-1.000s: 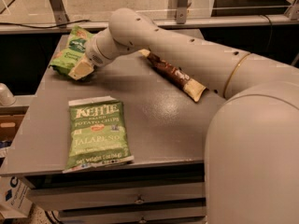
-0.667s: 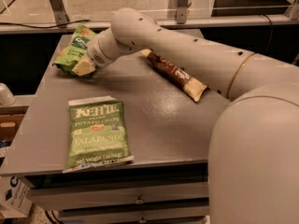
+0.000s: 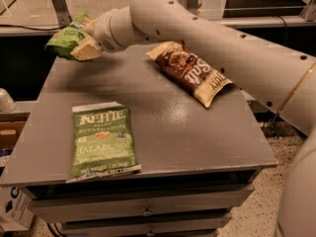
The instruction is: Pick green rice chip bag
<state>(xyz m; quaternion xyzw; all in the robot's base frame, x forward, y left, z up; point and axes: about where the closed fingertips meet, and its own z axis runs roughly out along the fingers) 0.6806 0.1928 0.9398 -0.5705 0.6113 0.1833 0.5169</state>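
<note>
The green rice chip bag (image 3: 63, 38) is a small puffy light-green bag, held off the grey table (image 3: 163, 127) above its far left corner. My gripper (image 3: 83, 42) is at the end of the white arm reaching in from the right, and it is shut on the bag. One cream finger (image 3: 88, 49) shows under the bag. The bag hangs clear of the tabletop.
A flat green KETTLE JALAPENO bag (image 3: 102, 141) lies at the table's front left. A brown and cream bag (image 3: 190, 72) lies at the back right, under the arm. Drawers (image 3: 148, 206) sit below the tabletop. A metal rail (image 3: 29, 29) runs behind the table.
The gripper has lifted the green rice chip bag off the table's far left corner and raised it; the arm has risen, uncovering more of the brown and cream bag.
</note>
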